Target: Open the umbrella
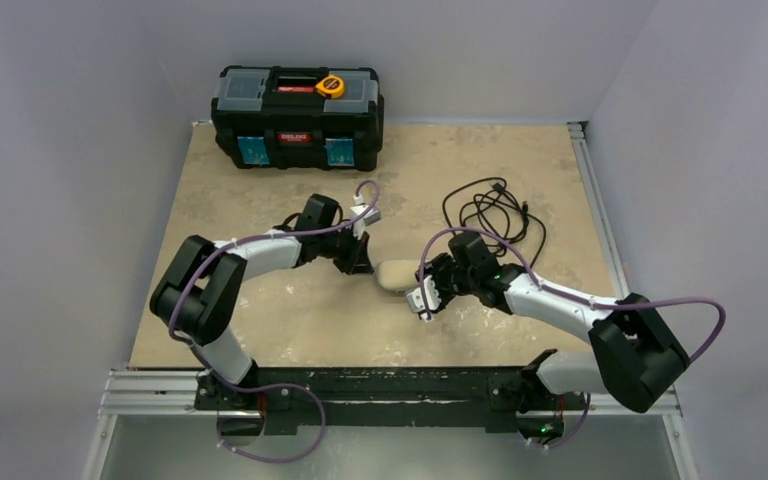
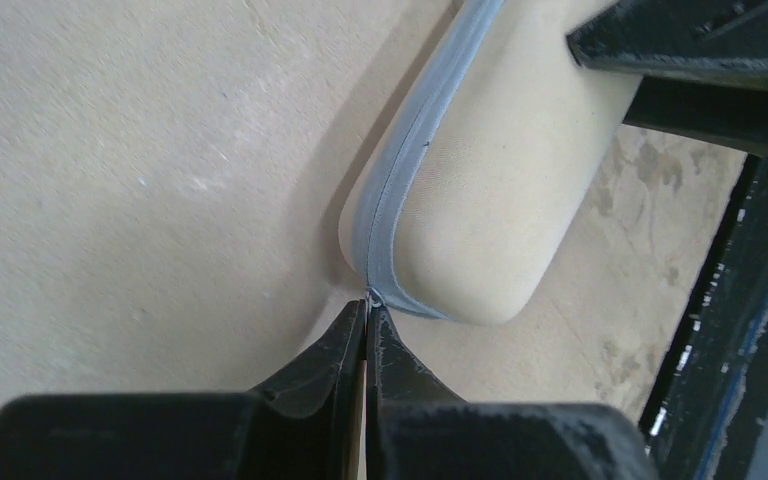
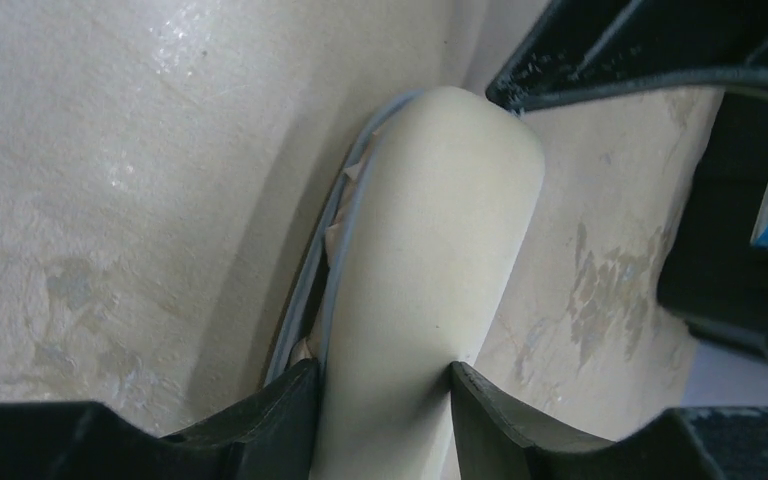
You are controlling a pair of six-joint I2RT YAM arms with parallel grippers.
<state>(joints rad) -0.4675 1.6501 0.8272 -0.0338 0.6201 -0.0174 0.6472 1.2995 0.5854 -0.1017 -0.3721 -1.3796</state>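
Note:
The umbrella [image 1: 395, 274] lies mid-table as a short beige rounded bundle. A grey-blue band [image 2: 400, 160] runs along one edge of it. My left gripper [image 1: 365, 265] is at its left end. In the left wrist view the umbrella [image 2: 480, 180] fills the upper middle, and the left gripper [image 2: 370, 300] is shut, its tips pinching a tiny pale bit at the band's end. My right gripper [image 1: 422, 298] holds the other end. In the right wrist view its fingers [image 3: 315, 380] press both sides of the umbrella [image 3: 430, 250], so the right gripper [image 3: 384, 367] is shut on it.
A black toolbox [image 1: 297, 105] with a yellow tape measure [image 1: 330, 86] on its lid stands at the back left. A tangled black cable [image 1: 490, 210] lies behind the right arm. Metal rails border the table's right side [image 1: 600, 210] and front.

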